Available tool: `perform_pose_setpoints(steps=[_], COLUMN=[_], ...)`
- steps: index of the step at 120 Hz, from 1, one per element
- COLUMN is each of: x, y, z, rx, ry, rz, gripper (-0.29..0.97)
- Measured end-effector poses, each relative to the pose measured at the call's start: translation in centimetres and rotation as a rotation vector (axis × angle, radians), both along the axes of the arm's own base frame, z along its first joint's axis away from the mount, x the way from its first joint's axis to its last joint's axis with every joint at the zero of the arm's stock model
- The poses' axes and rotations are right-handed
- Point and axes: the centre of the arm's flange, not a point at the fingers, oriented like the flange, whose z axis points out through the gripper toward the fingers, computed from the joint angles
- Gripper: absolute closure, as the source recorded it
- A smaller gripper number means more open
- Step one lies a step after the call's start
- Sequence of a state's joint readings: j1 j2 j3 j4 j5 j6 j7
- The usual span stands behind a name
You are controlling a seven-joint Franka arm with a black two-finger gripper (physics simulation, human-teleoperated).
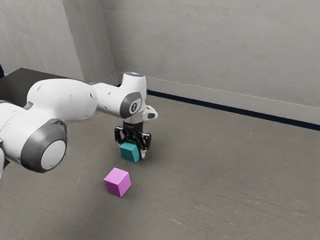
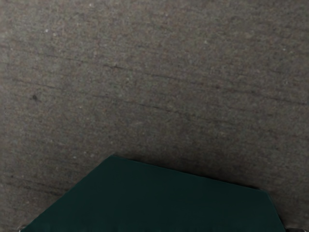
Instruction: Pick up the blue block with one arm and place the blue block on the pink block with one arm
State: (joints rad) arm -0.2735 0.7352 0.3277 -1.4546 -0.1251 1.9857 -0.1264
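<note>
hand (image 1: 131, 150) was found closed on the blue block (image 1: 130, 153), one black finger against each of two opposite side faces, pointing straight down. the block sat between the fingers low over the grey floor (image 1: 225, 165); whether it rested on the surface or hung just clear of it could not be told. in the wrist view a dark teal face of the block lay just under the hand.

the pink block (image 1: 117, 182) stood near, towards the camera and slightly to the exterior view's left, apart from the held block and from the hand.

handling, as judged: the blue block looked a small rigid cube, probably light, with flat smooth faces and sharp edges. it appeared neither soft nor fragile. smooth faces may slip or twist under a loose grip, so a hold across the middle of two parallel faces, as seen, was rated suitable. the pink block's flat top offered a landing area about the same size, so square alignment would matter.

surface: the floor was level, matt, concrete-like, with faint streaks, and no clutter around the two blocks.

room: plain grey walls (image 1: 225, 45) with a dark skirting strip (image 1: 235, 108) along the base; a dark tabletop (image 1: 20, 82) lay behind the white arm (image 1: 60, 107) at the exterior view's left.
</note>
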Motion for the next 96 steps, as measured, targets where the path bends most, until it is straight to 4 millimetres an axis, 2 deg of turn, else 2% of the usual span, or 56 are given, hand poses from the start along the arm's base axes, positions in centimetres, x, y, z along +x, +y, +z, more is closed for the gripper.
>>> perform_pose_setpoints(steps=[18,28,37,56,70,82,96], x=[-0.1,-1.1,-2.7,-7.0,-8.4,-8.7,-10.7], y=[0.0,-1.0,-1.7,-1.2,-1.9,-4.0,-4.6], z=[3.0,4.9,6.5,8.6,9.2,9.2,7.7], rx=[-0.002,-0.002,-0.001,-0.006,-0.005,-0.006,-0.006], ry=[-0.034,-0.044,-0.043,-0.022,-0.018,-0.016,0.022], rz=[0.005,-0.007,-0.013,0.009,0.001,-0.029,-0.034], gripper=[0.28,0.29,0.29,0.3,0.3,0.3,0.3])
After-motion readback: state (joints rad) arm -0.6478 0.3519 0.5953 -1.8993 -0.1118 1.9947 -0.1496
